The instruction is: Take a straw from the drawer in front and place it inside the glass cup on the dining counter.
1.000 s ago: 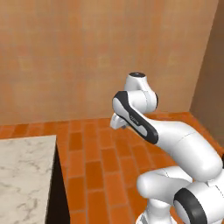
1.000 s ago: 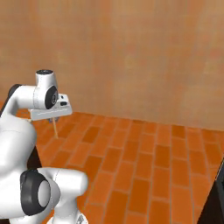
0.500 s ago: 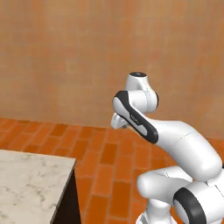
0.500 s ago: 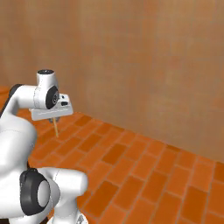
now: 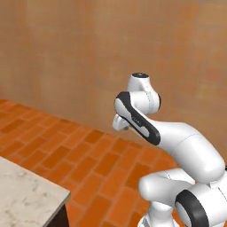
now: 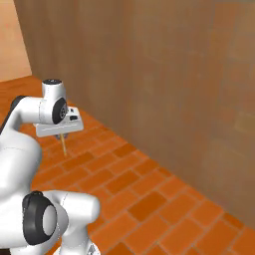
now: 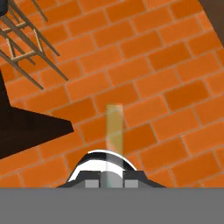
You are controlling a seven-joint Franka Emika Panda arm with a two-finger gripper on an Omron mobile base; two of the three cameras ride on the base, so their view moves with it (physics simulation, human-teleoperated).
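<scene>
Above a brick floor, the gripper [image 6: 63, 135] pinches the straw [image 6: 64, 145], apparently hanging straight down; a marble counter corner [image 5: 31, 199] nears, so carry it level, unshaken, until the cup appears

Arm [image 5: 177, 137] – glossy white rounded shells, dark grey-black bands at joints, black disc on round joint cap. Hand [image 6: 59, 128] – flat pale grey block, small dark marks on side.
</scene>
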